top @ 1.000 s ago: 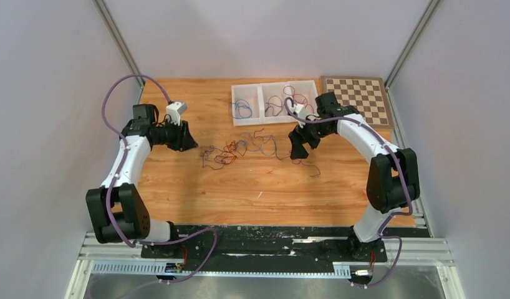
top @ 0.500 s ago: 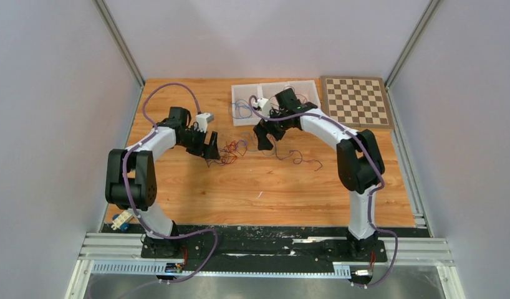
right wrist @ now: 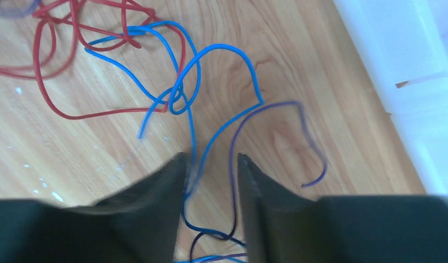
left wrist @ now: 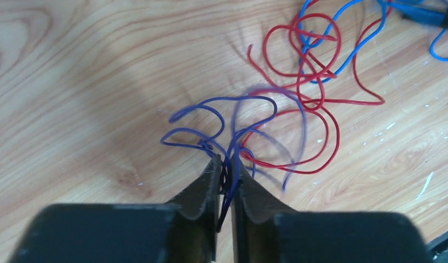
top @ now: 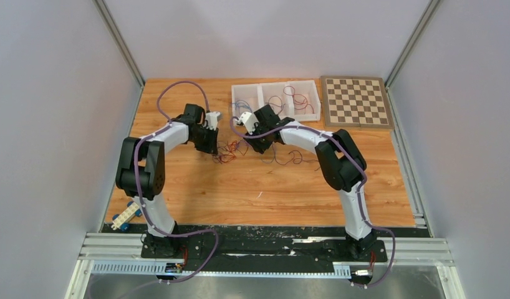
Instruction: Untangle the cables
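Observation:
The cables lie in a loose tangle on the wooden table between both grippers, and more strands trail off to the right. My left gripper is down at the tangle's left end. In the left wrist view the left gripper is shut on a dark purple cable, with red loops just beyond. My right gripper is at the tangle's right end. Its jaws stand apart, and a blue cable and a purple cable run between them unpinched.
A white three-part tray holding sorted cables stands at the back, close behind the right gripper; its corner shows in the right wrist view. A chessboard lies at the back right. A small toy block piece sits near the left arm's base.
Both arms have swung inward to the tangle. The left gripper opened wide, then shut on the purple cable. The right jaws have narrowed around the blue and purple strands.

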Robot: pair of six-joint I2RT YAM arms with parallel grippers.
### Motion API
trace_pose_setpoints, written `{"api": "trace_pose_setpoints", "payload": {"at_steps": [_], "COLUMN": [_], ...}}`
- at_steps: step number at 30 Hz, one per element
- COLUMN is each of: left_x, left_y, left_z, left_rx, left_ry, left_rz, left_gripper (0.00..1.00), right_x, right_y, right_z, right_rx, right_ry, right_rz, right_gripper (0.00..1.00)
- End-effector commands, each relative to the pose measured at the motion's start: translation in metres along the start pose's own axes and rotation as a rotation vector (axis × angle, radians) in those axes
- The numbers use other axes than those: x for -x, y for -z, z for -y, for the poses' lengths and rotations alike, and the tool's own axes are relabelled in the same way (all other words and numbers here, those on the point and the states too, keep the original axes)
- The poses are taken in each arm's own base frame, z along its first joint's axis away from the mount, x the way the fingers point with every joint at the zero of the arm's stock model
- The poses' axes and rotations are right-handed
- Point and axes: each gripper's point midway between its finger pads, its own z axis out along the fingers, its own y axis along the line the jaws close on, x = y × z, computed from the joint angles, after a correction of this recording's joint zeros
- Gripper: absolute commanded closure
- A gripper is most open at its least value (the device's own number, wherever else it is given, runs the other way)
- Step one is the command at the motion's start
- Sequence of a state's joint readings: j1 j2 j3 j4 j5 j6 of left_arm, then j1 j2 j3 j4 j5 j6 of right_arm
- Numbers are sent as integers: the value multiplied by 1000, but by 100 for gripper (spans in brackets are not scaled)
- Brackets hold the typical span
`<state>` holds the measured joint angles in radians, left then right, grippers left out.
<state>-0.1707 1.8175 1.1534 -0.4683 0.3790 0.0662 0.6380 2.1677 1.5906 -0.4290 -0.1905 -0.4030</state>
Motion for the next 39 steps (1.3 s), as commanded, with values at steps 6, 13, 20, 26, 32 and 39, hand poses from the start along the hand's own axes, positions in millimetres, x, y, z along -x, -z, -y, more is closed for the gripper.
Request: {"api": "trace_pose_setpoints", "payload": {"at_steps": [6,13,20,26,32,39], "left_x": [44,71,106,143,197,268], "left_y": [112,218,293,283,223,156], "left_z": [-48,-118,-145,-77,9,103], "left_rx": [141,328,450,156,-18,-236], "left_ry": [20,63,88,-45,-171,-237], "left_rz": [270,473,682,754,712,692], "left_gripper": [100,100,100,100,100,100], "right_x": [-134,-219,-253,-220,-157,-115], "right_y": [45,100,130,135,150,180], "right_z": [51,68,79,62,38,24], "right_rx": [-192,-201,-217,-115,53,98], "right_ry": [66,30,-9,-46,-79,-79], "right_rz": [-298,-411,-434,-279,-58,90], "right_gripper": [100,100,100,100,100,100]}}
